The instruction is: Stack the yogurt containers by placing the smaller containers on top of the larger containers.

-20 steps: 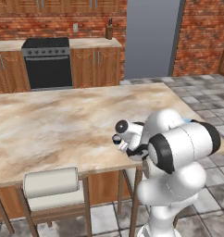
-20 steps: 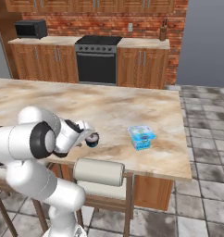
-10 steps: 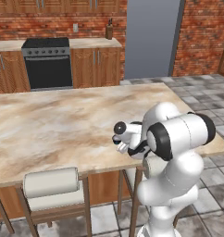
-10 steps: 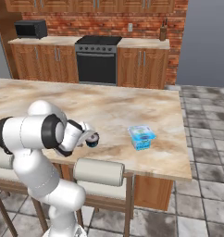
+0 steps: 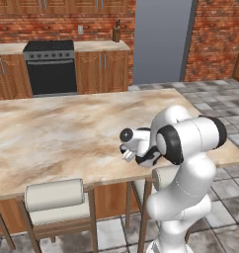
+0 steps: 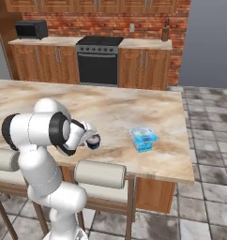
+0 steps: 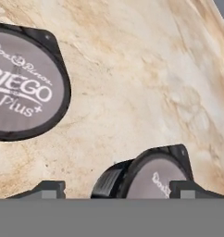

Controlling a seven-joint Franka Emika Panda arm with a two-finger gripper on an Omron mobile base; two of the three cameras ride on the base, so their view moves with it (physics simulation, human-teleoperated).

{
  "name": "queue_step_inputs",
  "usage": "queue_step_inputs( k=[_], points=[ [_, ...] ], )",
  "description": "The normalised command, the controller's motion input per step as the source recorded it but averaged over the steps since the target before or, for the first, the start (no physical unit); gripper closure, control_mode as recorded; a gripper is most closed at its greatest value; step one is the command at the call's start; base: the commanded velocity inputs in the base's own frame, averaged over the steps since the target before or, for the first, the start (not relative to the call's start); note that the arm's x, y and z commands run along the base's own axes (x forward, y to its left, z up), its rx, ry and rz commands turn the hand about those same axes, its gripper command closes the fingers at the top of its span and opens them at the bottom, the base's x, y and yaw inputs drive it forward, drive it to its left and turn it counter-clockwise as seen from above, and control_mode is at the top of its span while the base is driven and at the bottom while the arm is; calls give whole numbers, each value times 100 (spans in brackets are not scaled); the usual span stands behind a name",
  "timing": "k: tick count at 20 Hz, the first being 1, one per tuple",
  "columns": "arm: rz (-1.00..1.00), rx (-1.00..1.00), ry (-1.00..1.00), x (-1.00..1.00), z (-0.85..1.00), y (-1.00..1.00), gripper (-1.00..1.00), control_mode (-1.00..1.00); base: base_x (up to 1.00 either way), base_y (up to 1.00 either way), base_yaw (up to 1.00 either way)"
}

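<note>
- Left base view: the arm is folded low over the near edge of the marble counter, and the gripper sits just inside that edge. The arm's own bulk covers whatever lies under the hand from this side. Two padded stools stand tucked under the counter's near edge.
- Right base view: the blue tub stands alone near the counter's right end, closer to the near edge than the far one. A small dark cup shows right at the gripper's tip, well apart from the tub and nearer the near edge.
- Hand view: the two finger tips stand spread, one on each side of the smaller cup, whose pale printed lid faces the camera. The bigger cup lies beside it, not touching. Nothing is pinched yet.
- My judgement: the step in hand is taking hold of the smaller cup. To do it well, the hand should centre so the cup's dark wall sits squarely between the tips, go down below the lid rim, and close gently without nudging the bigger cup alongside. Then it needs a clean lift before carrying toward the tub.
</note>
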Motion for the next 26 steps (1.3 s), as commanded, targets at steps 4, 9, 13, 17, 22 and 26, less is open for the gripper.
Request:
queue_step_inputs(
  k=[4,9,13,17,22,26],
  points=[
    [0,0,-3,12,-24,0,100,-100,0,0,0],
    [-1,0,-3,5,-34,0,100,-100,0,0,0],
    [-4,0,-4,0,-43,-2,100,-100,0,0,0],
    [-5,0,-4,0,-37,-2,100,-100,0,0,0],
    [-1,0,0,0,-6,0,100,-100,0,0,0],
    [-1,0,0,-11,0,-11,100,-100,0,0,0]
  ],
)
